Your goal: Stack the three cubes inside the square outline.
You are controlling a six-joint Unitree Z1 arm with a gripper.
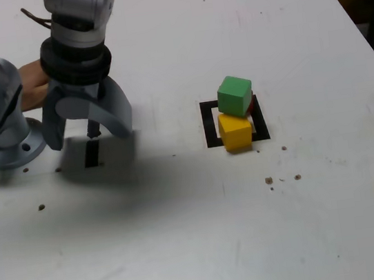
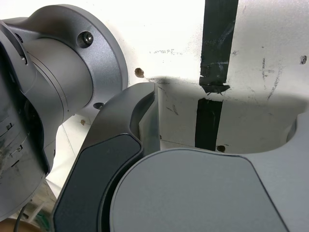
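— Green on top, yellow in front, and a sliver of red behind them: is that a stack?

— Not a clean one. The green cube sits tilted, resting partly on the yellow cube, and the red cube barely shows behind them, so I cannot tell what it bears. All three are at the square outline, but the yellow one overlaps the tape at its near edge instead of sitting squarely inside.

— And the arm?

— The gripper hangs well apart from the cubes, toward the exterior view's left, just above the table and over a short black tape strip. Its jaws stand wide open with nothing between them; the wrist view shows only bare table and that strip beneath.

— So which step is this?

— My judgement: placing looks finished or paused, with the pile needing correction. The next move would call for travelling to the outline, descending over the green cube with jaws spread past its faces, and lifting it off gently, since a nudge could topple the leaning pile.
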